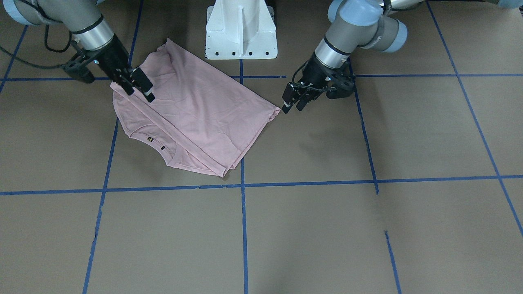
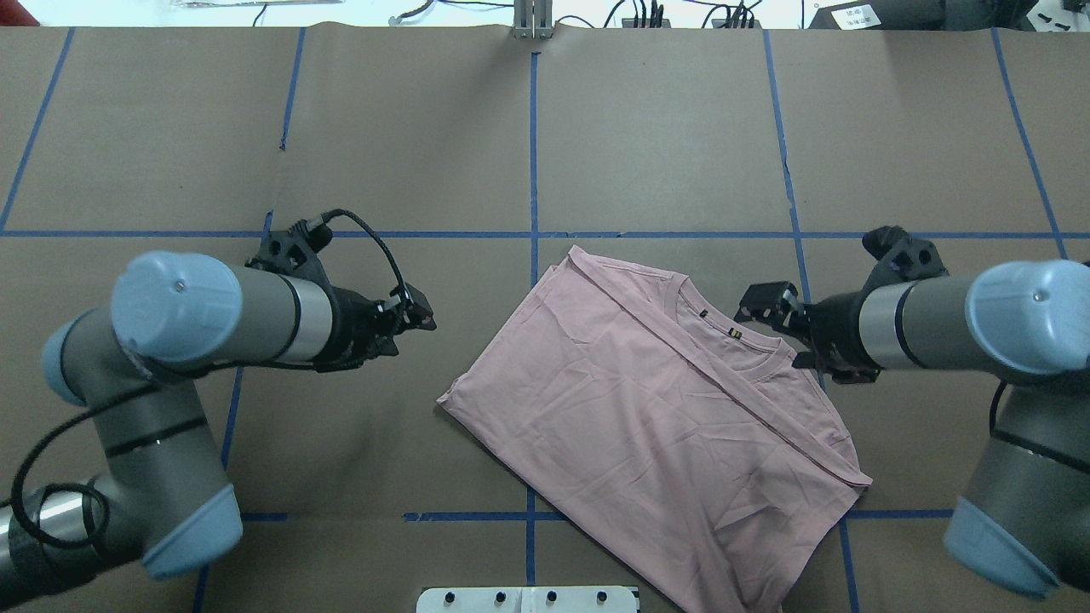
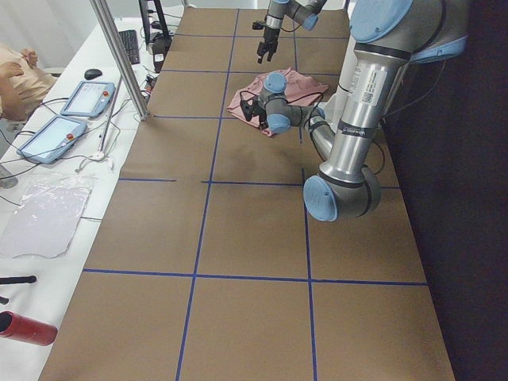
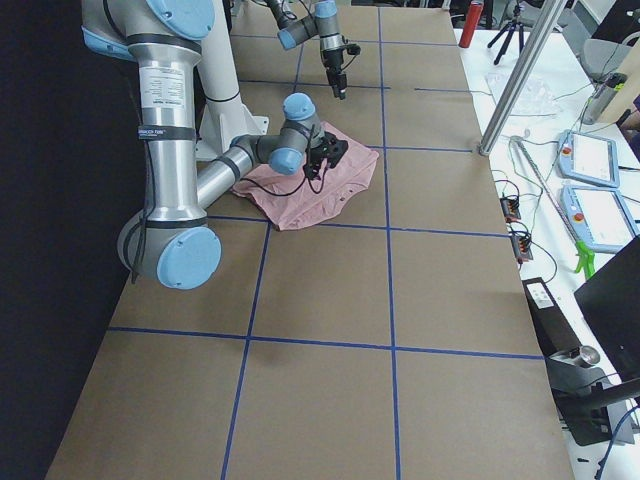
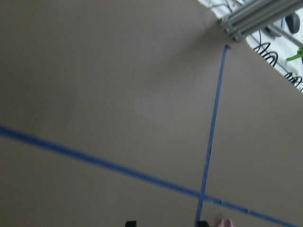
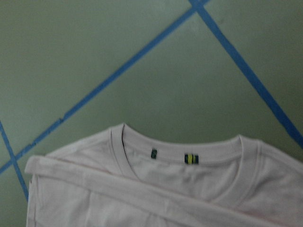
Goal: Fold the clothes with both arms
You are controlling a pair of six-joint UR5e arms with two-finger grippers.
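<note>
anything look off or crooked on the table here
The pink T-shirt lies askew, its edges diagonal to the blue tape lines rather than square with them. The corner nearest the white base is bunched up instead of flat. Nothing looks torn or spilled.

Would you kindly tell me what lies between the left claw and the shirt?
Nothing: only a short bare stretch of brown table separates the left claw from the shirt's nearest corner, as the front-facing and overhead views show.
</note>
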